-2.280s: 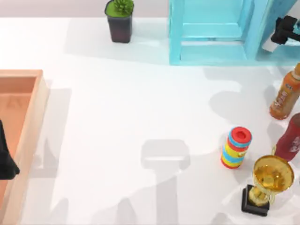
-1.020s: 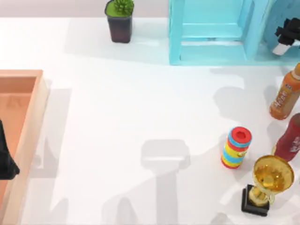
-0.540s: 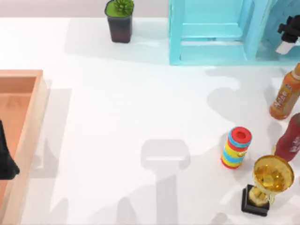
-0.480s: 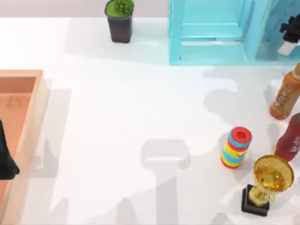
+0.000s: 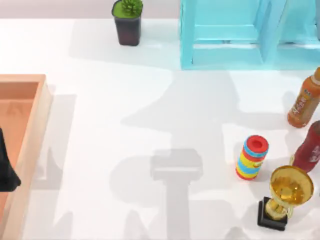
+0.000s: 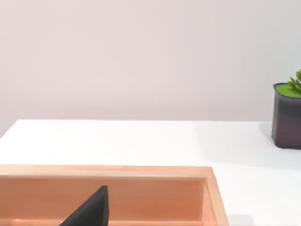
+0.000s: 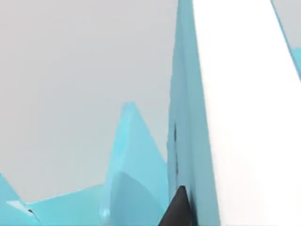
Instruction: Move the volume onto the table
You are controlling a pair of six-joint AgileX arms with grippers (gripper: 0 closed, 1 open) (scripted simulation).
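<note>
Looking down from the top view, the white table [image 5: 125, 110] has a bunch of stuff around its edges: a wooden tray [image 5: 35, 145] at the left edge, a little potted plant [image 5: 128, 22] at the back, and the light-blue shelf unit [image 5: 225, 55] at the back right. Along the right side there's an orange bottle [image 5: 305, 102], a dark red bottle [image 5: 310, 150], a striped stacking-ring toy [image 5: 252, 157] and a gold trophy [image 5: 287, 195], all upright and close together. The left hand [image 5: 6, 172] is parked over the tray at the far left, and honestly I can't tell whether it's released or clenched. The right wrist view is jammed right up against the volume [image 7: 225, 117]; you get its teal cover edge and a big slab of white page edges, with pale blue shelf pieces just beside it. The right hand [image 7: 175, 209] sits right at the cover, looks like touching or very nearly, but I can't tell if it's grasping the volume or not.
</note>
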